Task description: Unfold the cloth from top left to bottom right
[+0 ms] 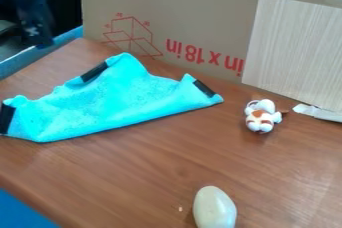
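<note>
We find the cloth [113, 104] on the left part of the tabletop [147, 172], creased and doubled over rather than flat. Its long, fairly straight lower side slants up to the right, and we take this for the fold line. Black patches mark its left end, its upper side and its right tip; we judge that they pick out corners or edges for handling.

We locate the gripper [40, 37] above the tabletop's upper-left edge, up and to the left of the cloth. We cannot tell whether it is open or closed, but it is not gripping anything. The position suits an approach from the top left, the side where the task begins. In our judgement the unfolding is yet to be done: the next move calls for a pinch on the upper layer near the patch on the upper side, then a low carry towards the bottom right.

The toy figure [262, 117] sits right of the cloth, and the pale egg-shaped object [214, 208] lies towards the near side; a wide sweep could disturb either. The cardboard [194, 17] stands along the far edge. We note one risk: catching both layers would drag the cloth, leaving it folded.
</note>
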`<state>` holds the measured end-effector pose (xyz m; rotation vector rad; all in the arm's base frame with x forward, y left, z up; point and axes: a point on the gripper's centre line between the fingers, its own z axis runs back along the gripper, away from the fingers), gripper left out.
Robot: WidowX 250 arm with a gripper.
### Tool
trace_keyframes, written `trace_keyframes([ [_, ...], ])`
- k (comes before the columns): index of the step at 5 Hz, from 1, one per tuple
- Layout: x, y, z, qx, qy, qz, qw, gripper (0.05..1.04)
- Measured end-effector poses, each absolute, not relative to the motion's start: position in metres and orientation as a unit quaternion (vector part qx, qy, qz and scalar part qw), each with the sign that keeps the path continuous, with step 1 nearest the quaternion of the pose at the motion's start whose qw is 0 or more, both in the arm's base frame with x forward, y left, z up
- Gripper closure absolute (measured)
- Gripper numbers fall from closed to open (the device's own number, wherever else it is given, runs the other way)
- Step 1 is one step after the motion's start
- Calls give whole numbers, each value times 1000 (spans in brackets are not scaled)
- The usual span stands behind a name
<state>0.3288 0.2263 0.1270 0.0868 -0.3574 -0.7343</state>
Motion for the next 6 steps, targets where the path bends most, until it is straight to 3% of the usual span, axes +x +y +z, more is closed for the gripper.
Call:
trace_keyframes([
  [1,345,224,117,69,-170,-340,923,83],
  [2,353,221,100,68,-157,-327,929,83],
  [6,369,195,76,108,-131,-343,924,83],
])
